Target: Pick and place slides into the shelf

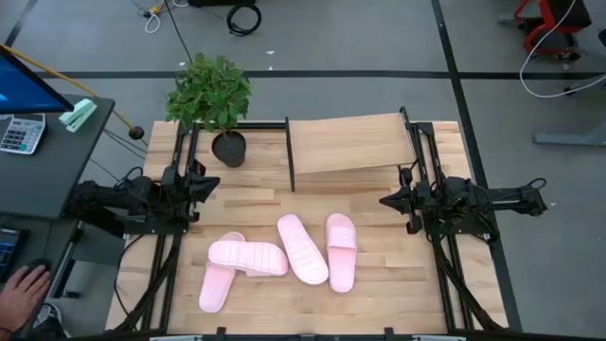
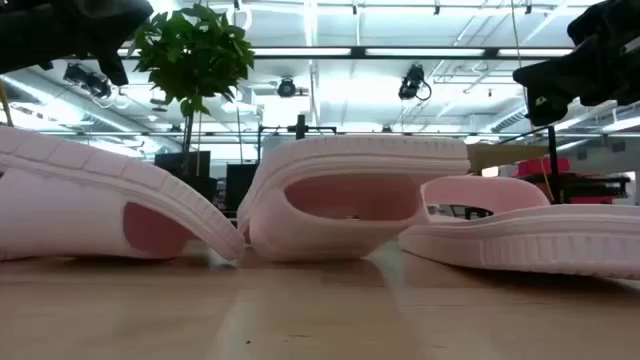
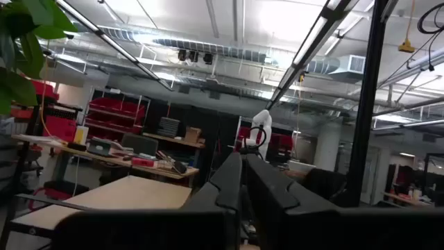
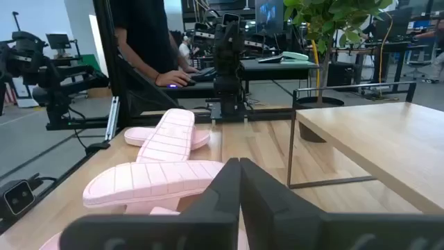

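Across the room's middle stands the wood-plank desk [image 1: 379, 284], carrying the slides, the plant, the shelf and both arms. At its far edge sits the shelf [image 1: 346, 144], a slanted light-wood board in a thin black frame, bare of sandals and lying ahead of and between the two sets of fingers. The left arm [image 1: 123, 204] lies along the desk's left side and the right arm [image 1: 483, 201] along its right side, both raised off the planks.

The left gripper [image 1: 212, 186] points inward toward the middle of the desk; its fingers [image 3: 232, 184] are pressed together, holding nothing. The right gripper [image 1: 386, 201] points inward from the opposite side; its fingers [image 4: 239, 182] are likewise closed and empty.

The slides [image 1: 284, 256] lie in a loose group on the near half of the desk, between the two pairs of fingers and nearer the front edge than either. Two of them at the left overlap, one lying across the other; two more lie side by side just to the right, touching or nearly so.

A potted plant [image 1: 213, 99] stands at the far left corner, just beyond the left fingers and beside the shelf. A person's hand [image 1: 21, 289] rests on a side counter outside the left arm.
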Controlling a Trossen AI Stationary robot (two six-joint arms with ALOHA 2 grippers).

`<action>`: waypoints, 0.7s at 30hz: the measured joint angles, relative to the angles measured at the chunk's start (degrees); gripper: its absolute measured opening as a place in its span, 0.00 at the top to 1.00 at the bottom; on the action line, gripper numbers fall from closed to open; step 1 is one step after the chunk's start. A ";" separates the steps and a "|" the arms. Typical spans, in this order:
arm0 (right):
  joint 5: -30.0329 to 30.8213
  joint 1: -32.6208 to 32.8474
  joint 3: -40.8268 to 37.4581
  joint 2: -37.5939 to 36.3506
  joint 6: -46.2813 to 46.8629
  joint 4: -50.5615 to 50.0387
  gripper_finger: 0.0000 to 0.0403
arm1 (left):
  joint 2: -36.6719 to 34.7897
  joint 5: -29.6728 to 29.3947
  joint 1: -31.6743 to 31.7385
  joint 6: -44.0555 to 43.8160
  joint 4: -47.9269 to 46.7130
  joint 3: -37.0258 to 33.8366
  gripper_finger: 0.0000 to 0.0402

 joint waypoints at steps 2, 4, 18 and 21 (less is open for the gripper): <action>0.00 -0.02 0.00 0.02 0.00 0.01 0.97 | -0.01 0.00 0.00 0.01 -0.01 0.00 0.94; 0.01 0.00 -0.01 0.02 0.00 0.01 0.97 | -0.01 0.00 0.00 0.01 0.00 0.00 0.94; 0.02 0.00 -0.02 0.00 0.00 0.00 0.97 | -0.01 -0.01 0.01 0.01 0.00 -0.01 0.91; 0.02 0.00 0.00 0.00 0.00 0.00 0.97 | -0.02 -0.02 0.02 0.00 0.01 -0.02 0.93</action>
